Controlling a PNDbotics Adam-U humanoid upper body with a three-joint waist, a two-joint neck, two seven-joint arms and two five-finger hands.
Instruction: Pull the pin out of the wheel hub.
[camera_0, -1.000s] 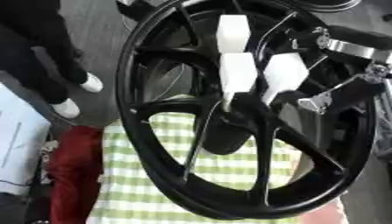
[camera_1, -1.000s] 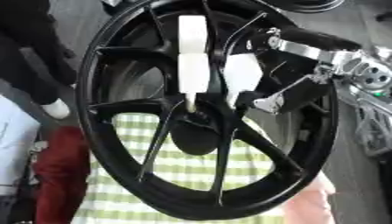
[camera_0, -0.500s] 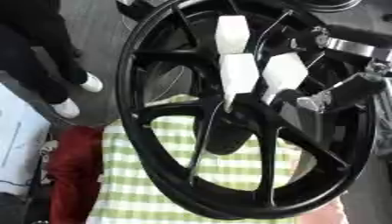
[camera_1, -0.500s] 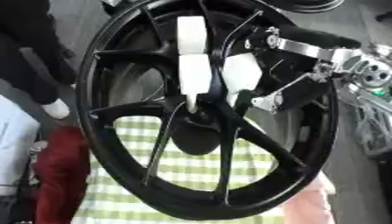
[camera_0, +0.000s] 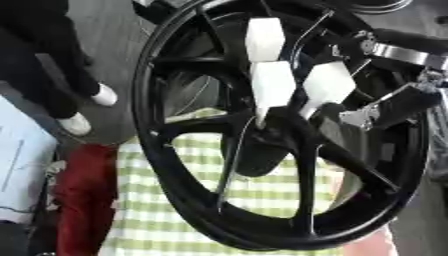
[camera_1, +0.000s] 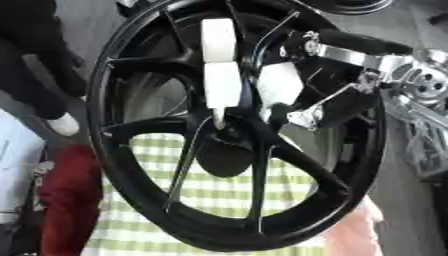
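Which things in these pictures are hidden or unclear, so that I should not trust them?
- The pin: I can see only a short bit of it in either view; the white fingers of the right hand cover the wheel hub.
- The hand's black parts: dark against the black wheel, so what it holds is unclear.
- Left hand: in no view.
- Green checked cloth: mostly hidden by the wheel, cut off at the bottom edge.
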